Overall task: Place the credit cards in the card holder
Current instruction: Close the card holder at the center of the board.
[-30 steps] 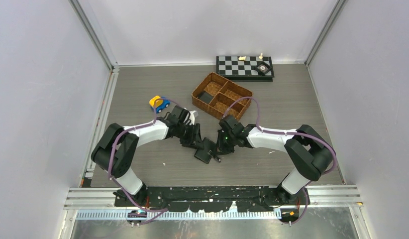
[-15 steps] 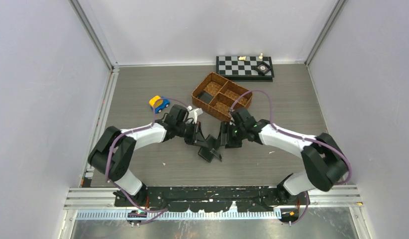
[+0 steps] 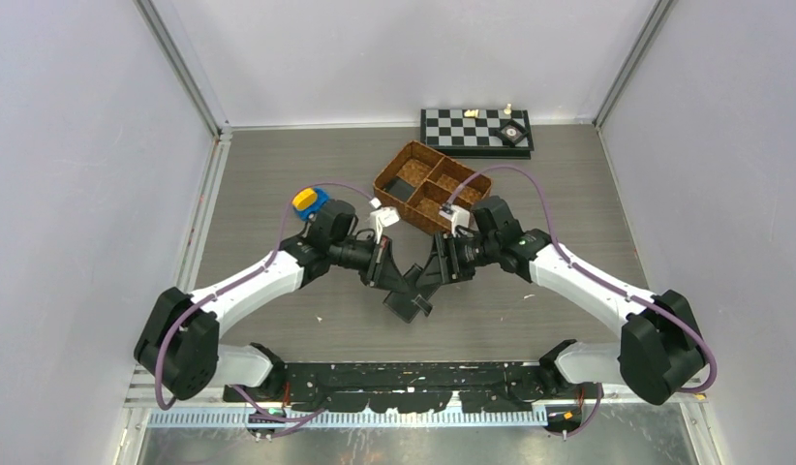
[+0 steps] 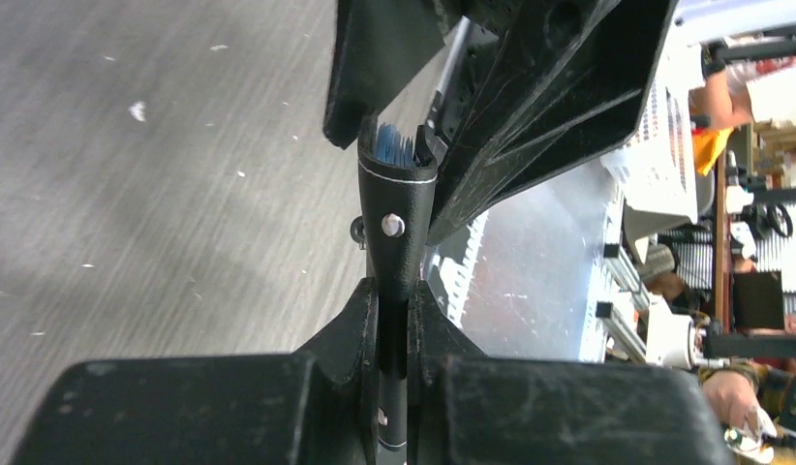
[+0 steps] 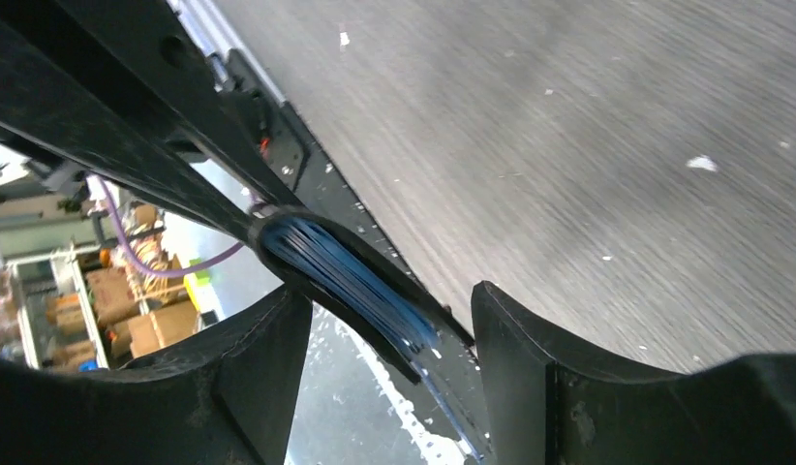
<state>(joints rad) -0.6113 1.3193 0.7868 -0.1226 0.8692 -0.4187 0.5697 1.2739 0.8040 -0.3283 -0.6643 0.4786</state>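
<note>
The card holder (image 3: 410, 291), a black wallet, hangs half open over the table's middle between the two arms. My left gripper (image 3: 387, 271) is shut on its flap. The left wrist view shows the jaws (image 4: 394, 320) pinching the leather just below a silver snap rivet. In that view the card holder (image 4: 399, 199) stands edge-on with bluish sleeves at its top. My right gripper (image 3: 436, 268) is open. Its fingers (image 5: 525, 354) stand on either side of the card holder's sleeve edge (image 5: 341, 271) with a gap. The credit cards are out of view.
A brown wicker divided basket (image 3: 432, 186) stands just behind both grippers, with a dark flat piece in one compartment. A blue and yellow toy car (image 3: 308, 201) sits by the left arm's wrist. A chessboard (image 3: 474, 131) lies at the back wall.
The right gripper let go of the card holder and opened. The left gripper shut on its flap. Both wrists drew back toward the basket, and the card holder now hangs raised from the left gripper.
</note>
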